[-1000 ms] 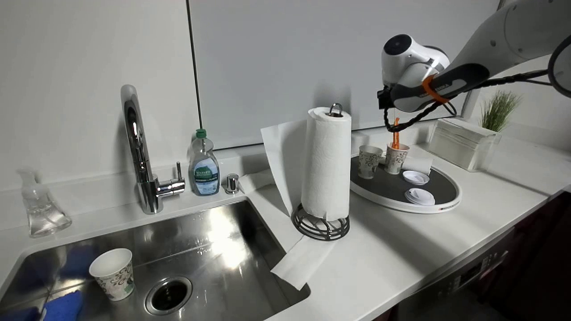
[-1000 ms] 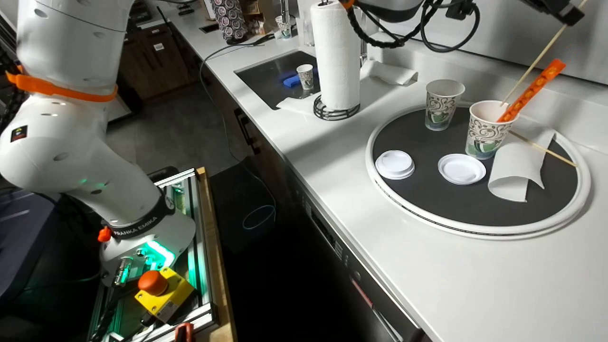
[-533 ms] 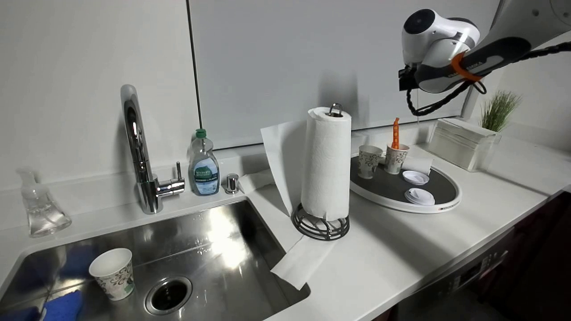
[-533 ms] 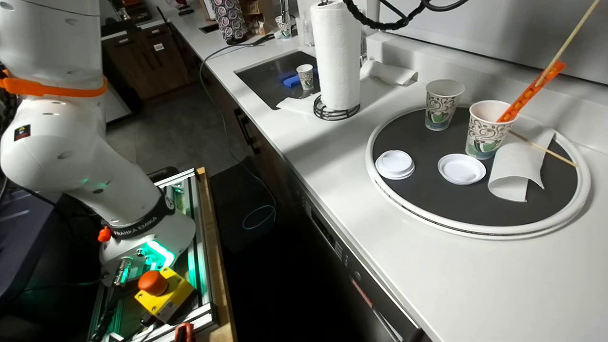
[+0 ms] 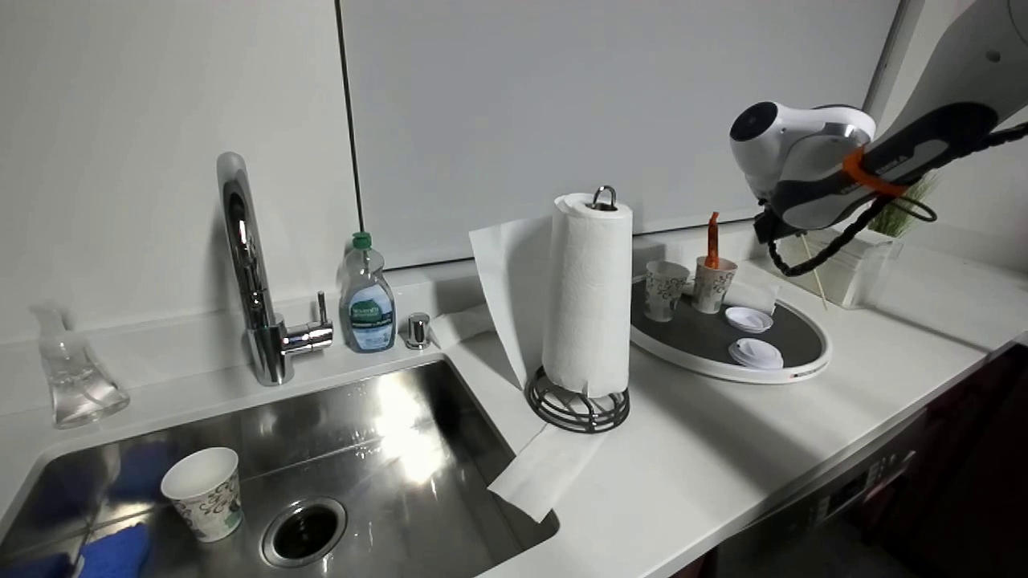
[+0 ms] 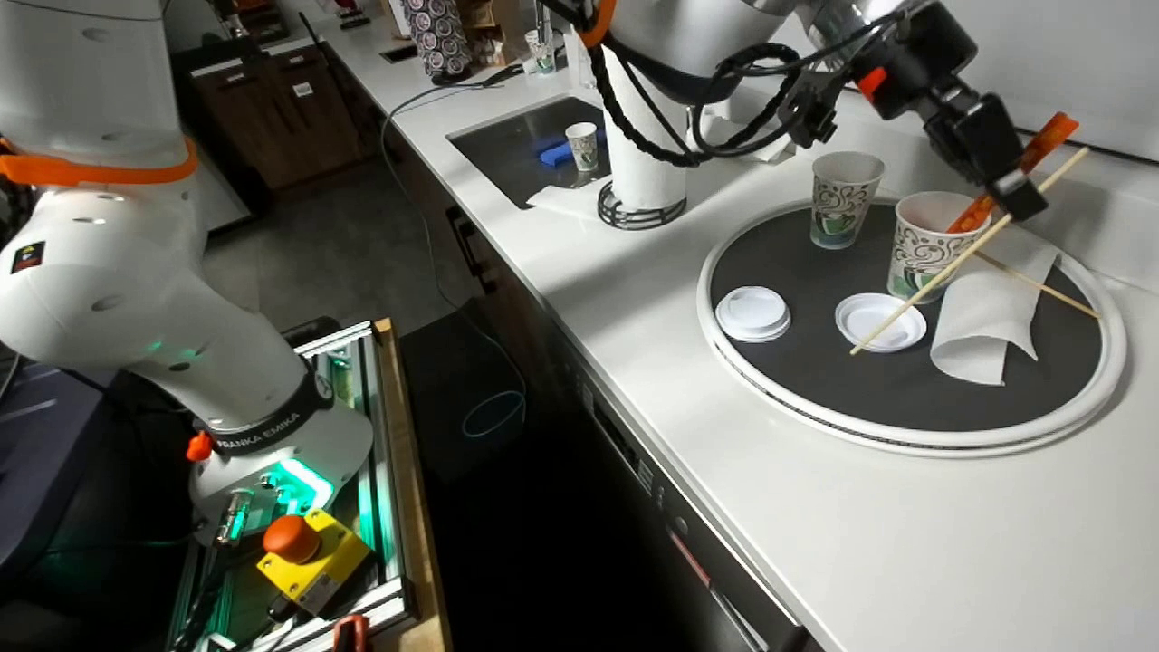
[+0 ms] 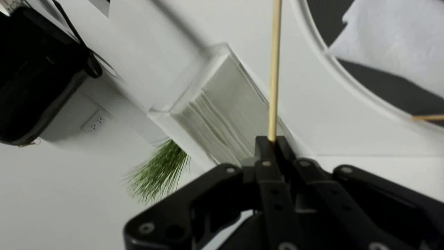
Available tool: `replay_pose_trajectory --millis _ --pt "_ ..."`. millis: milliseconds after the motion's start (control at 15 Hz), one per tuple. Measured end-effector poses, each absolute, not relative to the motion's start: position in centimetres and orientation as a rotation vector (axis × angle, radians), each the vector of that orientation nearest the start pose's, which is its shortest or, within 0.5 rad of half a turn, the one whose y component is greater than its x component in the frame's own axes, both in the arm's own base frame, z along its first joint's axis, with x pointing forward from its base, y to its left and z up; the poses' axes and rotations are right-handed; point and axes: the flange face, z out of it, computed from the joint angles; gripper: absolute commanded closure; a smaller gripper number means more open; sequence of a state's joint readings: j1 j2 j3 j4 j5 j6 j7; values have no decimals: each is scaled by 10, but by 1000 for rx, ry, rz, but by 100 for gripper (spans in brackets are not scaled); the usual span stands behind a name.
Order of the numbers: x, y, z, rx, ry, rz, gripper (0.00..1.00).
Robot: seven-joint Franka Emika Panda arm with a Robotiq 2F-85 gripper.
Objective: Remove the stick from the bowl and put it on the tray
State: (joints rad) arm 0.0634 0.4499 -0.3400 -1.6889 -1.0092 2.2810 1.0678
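My gripper (image 6: 1020, 199) is shut on a thin pale wooden stick (image 6: 951, 264), seen also in the wrist view (image 7: 274, 69) and an exterior view (image 5: 814, 273). The stick slants, its low end over the tray near a lid; whether it touches cannot be told. The tray (image 6: 960, 440) is round, with a white rim and dark grey surface; it also shows in an exterior view (image 5: 707, 368). A patterned paper cup (image 6: 919, 244) on it holds an orange stick (image 6: 1055, 136), partly behind my gripper. No dark bowl shows.
On the tray are another paper cup (image 6: 844, 195), white lids (image 6: 753, 314), a curled paper towel (image 6: 982, 317) and another thin stick (image 6: 1068, 301). A paper-towel roll (image 5: 590, 297) stands between tray and sink (image 5: 401, 498). A white napkin box (image 5: 843, 265) stands behind the tray.
The wooden stick has come up out of the cup's mouth. My gripper rose, then came down beside the cup, and the stick tilted so its low end is over the tray.
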Motion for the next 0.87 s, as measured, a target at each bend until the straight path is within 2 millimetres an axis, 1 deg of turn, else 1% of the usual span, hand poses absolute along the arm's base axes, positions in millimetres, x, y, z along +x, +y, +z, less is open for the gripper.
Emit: replay_pose_trajectory --millis 67,133,200,267,333,400,467,600,733,800,867 --pt "658 -180 366 2142 -726 537 68" --pt "653 -180 357 2146 -732 504 67" --pt "650 -181 350 2148 -744 472 61" --pt "647 -182 344 2147 -756 444 52" --pt "645 -183 342 2144 -770 423 45" --pt "643 -185 341 2142 -782 410 39" --pt "643 -186 341 2138 -797 405 30" --pt "644 -191 347 2117 -848 431 16" --pt "648 -194 365 2086 -924 497 1" --pt "650 -195 378 2072 -957 540 0" --pt "652 -194 395 2059 -986 594 0"
